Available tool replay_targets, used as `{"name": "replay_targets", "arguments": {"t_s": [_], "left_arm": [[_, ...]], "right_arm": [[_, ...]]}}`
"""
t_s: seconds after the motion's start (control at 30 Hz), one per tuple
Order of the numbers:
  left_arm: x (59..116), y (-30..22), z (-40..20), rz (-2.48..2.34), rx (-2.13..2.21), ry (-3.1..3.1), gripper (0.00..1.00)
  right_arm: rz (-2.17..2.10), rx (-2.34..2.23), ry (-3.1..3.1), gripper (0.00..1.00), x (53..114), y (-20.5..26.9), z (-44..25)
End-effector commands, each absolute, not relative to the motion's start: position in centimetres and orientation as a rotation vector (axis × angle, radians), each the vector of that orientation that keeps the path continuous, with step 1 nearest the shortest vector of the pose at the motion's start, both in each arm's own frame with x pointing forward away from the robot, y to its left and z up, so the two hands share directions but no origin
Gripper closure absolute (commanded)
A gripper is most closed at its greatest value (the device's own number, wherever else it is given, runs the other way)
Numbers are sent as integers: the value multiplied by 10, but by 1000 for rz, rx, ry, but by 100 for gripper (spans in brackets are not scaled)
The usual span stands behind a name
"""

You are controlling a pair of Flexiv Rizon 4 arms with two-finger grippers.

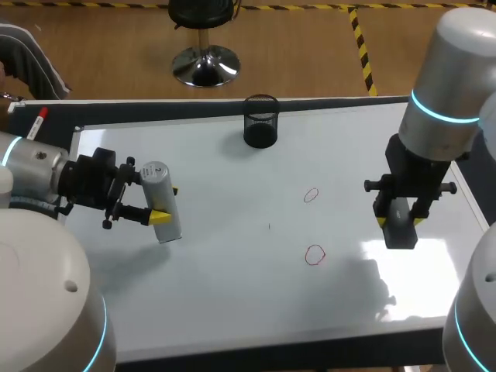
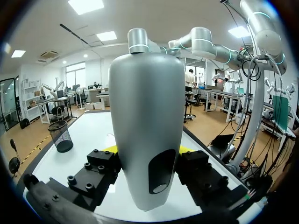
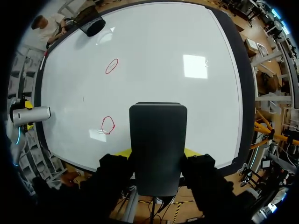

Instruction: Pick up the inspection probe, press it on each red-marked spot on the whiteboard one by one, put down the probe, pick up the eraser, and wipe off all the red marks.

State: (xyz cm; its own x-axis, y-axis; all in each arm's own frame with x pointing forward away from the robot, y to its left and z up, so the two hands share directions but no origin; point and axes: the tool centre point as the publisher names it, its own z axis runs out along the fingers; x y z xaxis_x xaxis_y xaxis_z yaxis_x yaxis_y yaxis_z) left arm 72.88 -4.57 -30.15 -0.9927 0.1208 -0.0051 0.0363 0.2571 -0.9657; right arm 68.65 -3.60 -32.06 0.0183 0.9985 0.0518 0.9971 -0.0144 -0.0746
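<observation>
Our left end effector (image 1: 164, 204) grips the grey probe (image 1: 159, 184) above the whiteboard's (image 1: 232, 279) left side, well apart from the farther red mark (image 1: 311, 194) and the nearer red mark (image 1: 315, 254). Our right end effector (image 1: 401, 220) clamps the eraser (image 1: 401, 232). We judge that pressing comes next, so the probe must cross to a mark.

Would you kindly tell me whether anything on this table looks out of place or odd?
Nothing is spilled or damaged. One oddity: both tools are held at once, the probe in the left claw and the eraser in the right claw, while both red marks are unwiped.
</observation>
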Motion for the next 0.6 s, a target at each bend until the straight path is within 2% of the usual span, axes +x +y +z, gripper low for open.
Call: {"name": "replay_targets", "arguments": {"t_s": [0.03, 0.6], "left_arm": [[724, -57, -300, 1862, -140, -2446, 100], [706, -92, -304, 1872, -107, -2430, 100]], "right_arm": [[21, -2172, -2141, 100, 686, -37, -320], [21, -2172, -2141, 100, 686, -37, -320]]}}
